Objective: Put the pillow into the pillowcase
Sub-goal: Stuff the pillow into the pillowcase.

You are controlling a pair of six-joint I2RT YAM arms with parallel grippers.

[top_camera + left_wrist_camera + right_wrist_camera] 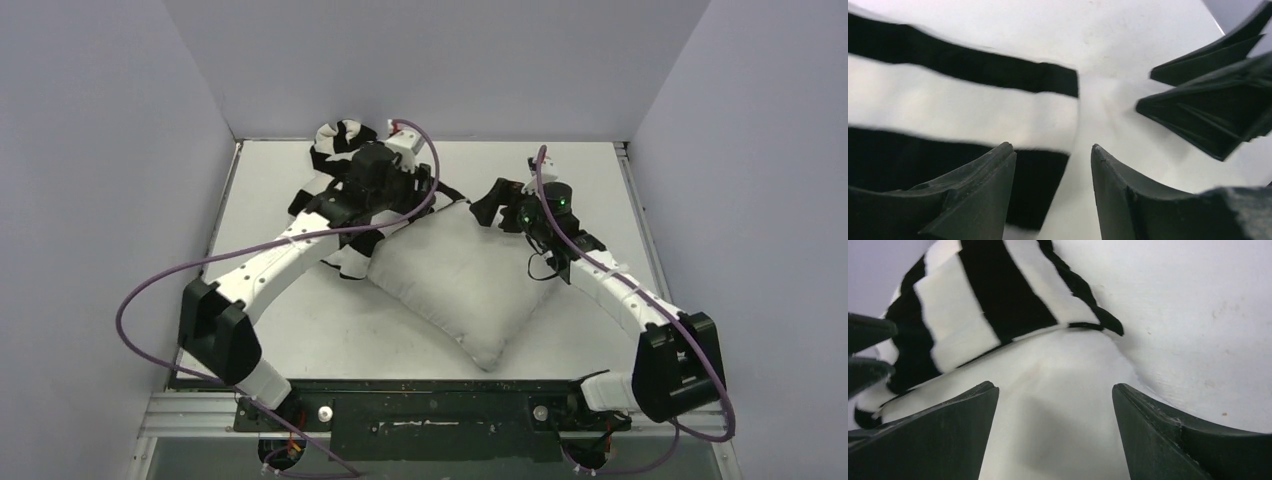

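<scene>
Left gripper (1052, 147) and right gripper (1055, 387) are hanging open, holding nothing.
Striped pillowcase (978, 305) is draping over the far corner of the pillow (460, 280).

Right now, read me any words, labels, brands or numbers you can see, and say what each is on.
None: there is no readable text in any view.
The pillow and the striped pillowcase show no print, and the green light is only a lamp, not a sign.
</scene>
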